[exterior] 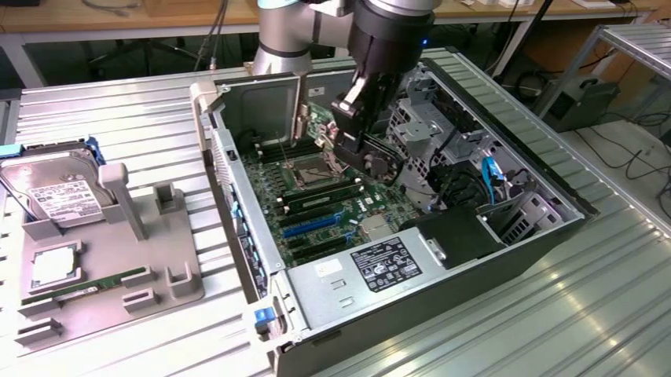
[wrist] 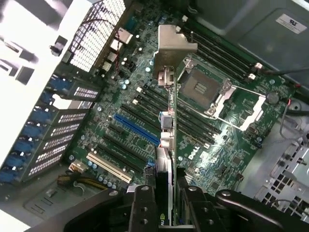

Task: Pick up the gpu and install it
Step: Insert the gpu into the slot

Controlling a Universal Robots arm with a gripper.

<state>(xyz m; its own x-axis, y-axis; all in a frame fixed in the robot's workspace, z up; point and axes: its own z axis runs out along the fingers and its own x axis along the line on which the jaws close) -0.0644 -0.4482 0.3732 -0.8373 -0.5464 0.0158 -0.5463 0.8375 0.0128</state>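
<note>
— The fingers (wrist: 144,208) of the gripper (wrist: 167,192), what do they do?
— They squeeze the gpu (wrist: 170,126) from both sides. The card stands on its thin edge between them.
— What sits by the bench's (exterior: 126,118) edge on the exterior view's left?
— A grey holder (exterior: 115,259). A silver hard drive (exterior: 53,192) rests at its far end. A square chip (exterior: 53,269) lies nearer the front, and a green memory stick (exterior: 89,283) lies just beside the chip.
— And next?
— The open computer case (exterior: 524,259) lies on its side in the middle of the bench, with the green board (exterior: 314,220) at its bottom.
— Where is the gpu in there?
— The arm (exterior: 388,47) holds it over the board. Its silver bracket (wrist: 176,43) points away from the gripper, near the open chip socket (wrist: 200,87). The blue slot (wrist: 137,129) lies just beside the card. Nobody can tell if the card touches the board.
— And on the exterior view's right?
— A silver box (exterior: 314,284) with a black label sits in the case's near corner. Blue cables (exterior: 491,177) run by the case's wall on that side.
</note>
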